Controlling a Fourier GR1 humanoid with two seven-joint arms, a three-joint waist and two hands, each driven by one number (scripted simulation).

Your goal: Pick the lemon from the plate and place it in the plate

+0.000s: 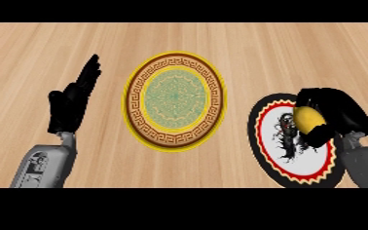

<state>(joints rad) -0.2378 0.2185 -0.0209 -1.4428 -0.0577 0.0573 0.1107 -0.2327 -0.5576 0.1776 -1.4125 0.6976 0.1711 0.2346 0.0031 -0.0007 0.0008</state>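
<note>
On the left I see the robot's left hand (69,105), black, with its fingers straight and pointing up, holding nothing. It is above the smooth wooden counter (237,44). In the middle lies a round gold-rimmed plate (137,102) with a brown band and a green middle. On the right, the right hand (338,109) is curled round the yellow lemon (310,118), over the black-rimmed plate (259,141) with red zigzags.

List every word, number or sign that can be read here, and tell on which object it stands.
No readable text anywhere.
Yellow-rimmed plate: only ornament patterns, no letters.
Black-rimmed plate: a black drawing on its white centre, not writing.
Lemon in the right robot hand: no label shows.
</note>
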